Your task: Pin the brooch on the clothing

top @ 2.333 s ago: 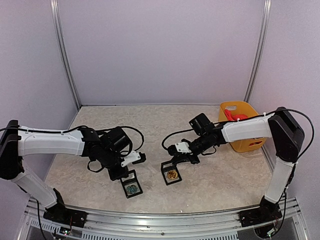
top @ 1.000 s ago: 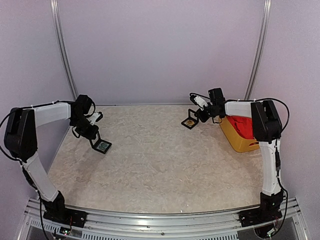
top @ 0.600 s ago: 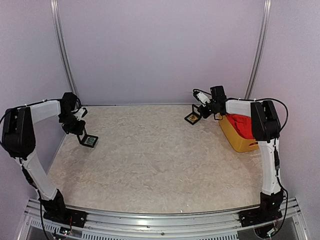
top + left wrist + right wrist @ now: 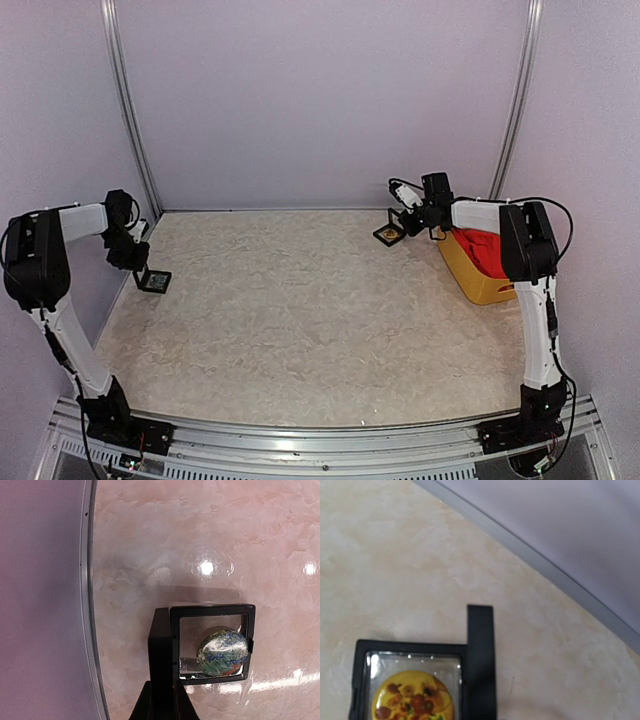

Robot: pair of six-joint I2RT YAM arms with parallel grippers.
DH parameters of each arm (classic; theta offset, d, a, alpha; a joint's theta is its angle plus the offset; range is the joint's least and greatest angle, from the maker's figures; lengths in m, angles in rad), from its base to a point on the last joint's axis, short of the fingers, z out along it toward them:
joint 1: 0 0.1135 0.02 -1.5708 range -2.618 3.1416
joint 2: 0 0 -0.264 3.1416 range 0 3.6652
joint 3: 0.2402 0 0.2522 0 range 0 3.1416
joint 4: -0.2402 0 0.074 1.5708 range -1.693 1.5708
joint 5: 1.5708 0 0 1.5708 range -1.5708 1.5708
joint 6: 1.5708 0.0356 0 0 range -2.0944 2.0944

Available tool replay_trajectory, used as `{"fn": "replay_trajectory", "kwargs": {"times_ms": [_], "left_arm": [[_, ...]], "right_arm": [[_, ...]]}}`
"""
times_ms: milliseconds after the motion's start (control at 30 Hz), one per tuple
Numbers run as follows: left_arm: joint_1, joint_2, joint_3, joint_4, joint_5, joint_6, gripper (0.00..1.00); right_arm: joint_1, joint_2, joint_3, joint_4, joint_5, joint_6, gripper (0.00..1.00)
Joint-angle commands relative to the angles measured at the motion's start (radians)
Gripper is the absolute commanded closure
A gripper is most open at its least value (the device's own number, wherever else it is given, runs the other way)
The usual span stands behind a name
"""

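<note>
My left gripper (image 4: 140, 266) is at the far left by the wall, shut on the black side bar of a square black display case (image 4: 154, 280). In the left wrist view my fingers (image 4: 161, 702) clamp that case (image 4: 162, 645), which holds a round blue-green brooch (image 4: 222, 652). My right gripper (image 4: 404, 226) is at the back right, shut on a second black case (image 4: 387, 236) holding a yellow flowered brooch (image 4: 412, 700). The red-orange T-shirt (image 4: 484, 249) lies bunched in the yellow basket (image 4: 470, 282), just right of my right gripper. My right fingertips are out of the right wrist view.
The left wall's metal rail (image 4: 90, 605) runs close beside the left case. The back wall's rail (image 4: 545, 565) passes just behind the right case. The marbled tabletop (image 4: 320, 320) stretches between the two arms.
My left arm has swung further left to the wall, carrying its case. My right arm has carried its case to the back right by the basket and has barely moved since.
</note>
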Motion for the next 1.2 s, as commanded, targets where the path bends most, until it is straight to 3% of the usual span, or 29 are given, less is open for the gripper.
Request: {"fn": "replay_trajectory", "kwargs": {"times_ms": [0,300,467,500,600,667,767,933,1167], "left_arm": [[0.020,0.011,0.000,0.041,-0.009,-0.008,1.00],[0.069,0.036,0.006,0.055,-0.010,-0.014,1.00],[0.074,0.040,0.008,0.059,-0.012,-0.018,1.00],[0.073,0.040,0.009,0.057,-0.013,-0.021,0.94],[0.073,0.027,0.008,0.061,-0.025,-0.034,0.54],[0.074,0.000,-0.001,0.082,-0.023,-0.044,0.38],[0.075,-0.065,-0.021,0.139,-0.025,-0.048,0.32],[0.072,-0.187,-0.057,0.223,-0.023,-0.051,0.29],[-0.032,-0.488,-0.254,0.480,0.076,-0.036,0.26]], "right_arm": [[-0.017,0.019,0.038,0.027,0.024,0.005,1.00],[-0.023,0.032,0.053,0.039,0.082,0.000,1.00],[-0.023,0.024,0.051,0.047,0.091,0.002,0.87],[-0.023,0.019,0.048,0.050,0.096,0.001,0.82],[-0.023,-0.005,0.017,0.075,0.111,-0.002,0.62],[-0.024,-0.030,-0.003,0.099,0.110,-0.004,0.48],[-0.022,-0.070,-0.023,0.116,0.095,-0.005,0.40],[-0.019,-0.150,-0.046,0.123,0.049,-0.017,0.24],[-0.016,-0.397,-0.227,0.245,0.031,0.040,0.17]]}}
